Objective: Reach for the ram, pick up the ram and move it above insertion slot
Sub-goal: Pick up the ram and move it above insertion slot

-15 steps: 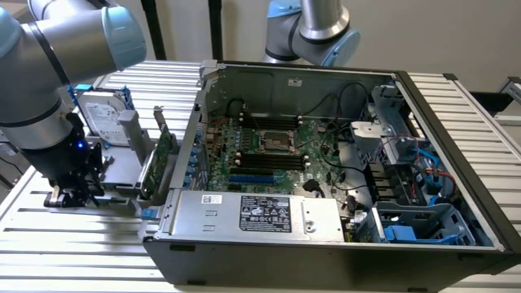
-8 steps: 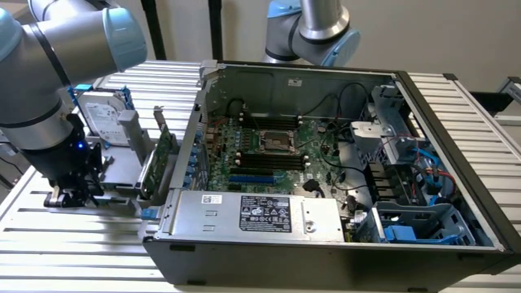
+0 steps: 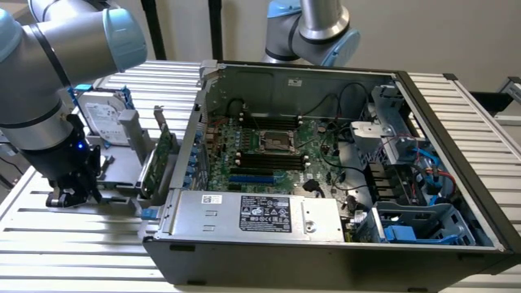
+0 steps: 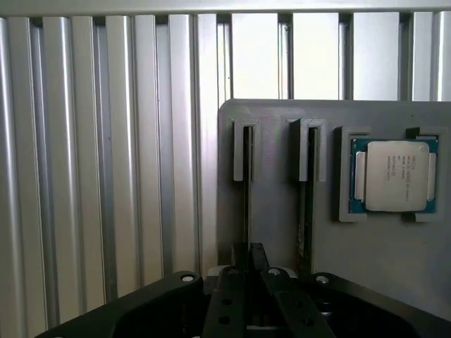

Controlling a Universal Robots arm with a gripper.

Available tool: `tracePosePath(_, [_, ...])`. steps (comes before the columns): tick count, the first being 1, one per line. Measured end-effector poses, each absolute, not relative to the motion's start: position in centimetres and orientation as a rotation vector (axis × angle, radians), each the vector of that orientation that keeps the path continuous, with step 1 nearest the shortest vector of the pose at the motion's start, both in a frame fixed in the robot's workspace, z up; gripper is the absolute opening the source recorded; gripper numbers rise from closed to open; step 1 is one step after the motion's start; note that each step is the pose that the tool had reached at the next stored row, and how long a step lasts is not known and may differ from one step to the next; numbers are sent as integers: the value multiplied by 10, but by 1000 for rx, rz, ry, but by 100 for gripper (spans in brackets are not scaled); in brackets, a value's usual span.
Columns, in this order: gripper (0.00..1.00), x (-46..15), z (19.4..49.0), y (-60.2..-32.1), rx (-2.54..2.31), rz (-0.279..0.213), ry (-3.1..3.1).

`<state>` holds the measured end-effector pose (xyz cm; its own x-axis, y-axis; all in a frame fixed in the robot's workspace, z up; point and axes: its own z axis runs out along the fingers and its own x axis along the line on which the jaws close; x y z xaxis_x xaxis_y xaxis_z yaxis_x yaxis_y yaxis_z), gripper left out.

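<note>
Hanging low over the grey holder [image 4: 275,141] on the table [image 4: 106,141], my pincer [image 4: 252,264] lines up with the ram [image 4: 246,176]. The ram stands on edge in a narrow slot of that holder, in the slot farther from the processor chip [image 4: 394,176]. From the wrist view I see it only as a thin dark line running toward me. A second stick [image 4: 307,211] stands in the neighbouring slot, just beside it. My pincer is narrow, nearly shut, but whether it is still closing or already pinching the board, I cannot tell.

I judge the ram to be light and stiff, a thin flat board that would crack or bend if twisted, with chips on its faces that dislike hard pressure. The safest hold seems to be across its two flat faces near the middle of the upper edge. It should then be pulled straight out along the slot walls.

The holder looks like matte moulded plastic with squared guide cheeks at each slot. The table is ribbed aluminium, bright and smooth. The processor chip has a dull metal lid in a blue-green frame.

In the exterior view my pincer [image 3: 69,196] sits at the exterior view's left of the open computer case [image 3: 456,122]. The case is well apart from me, and its black memory slots [image 3: 273,160] lie on the green motherboard.
</note>
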<state>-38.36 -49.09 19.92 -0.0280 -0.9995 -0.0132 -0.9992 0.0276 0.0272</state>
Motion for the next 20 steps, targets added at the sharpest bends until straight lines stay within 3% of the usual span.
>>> tracePosePath(20, [13,-384,199,-491,2156,-45,-2272])
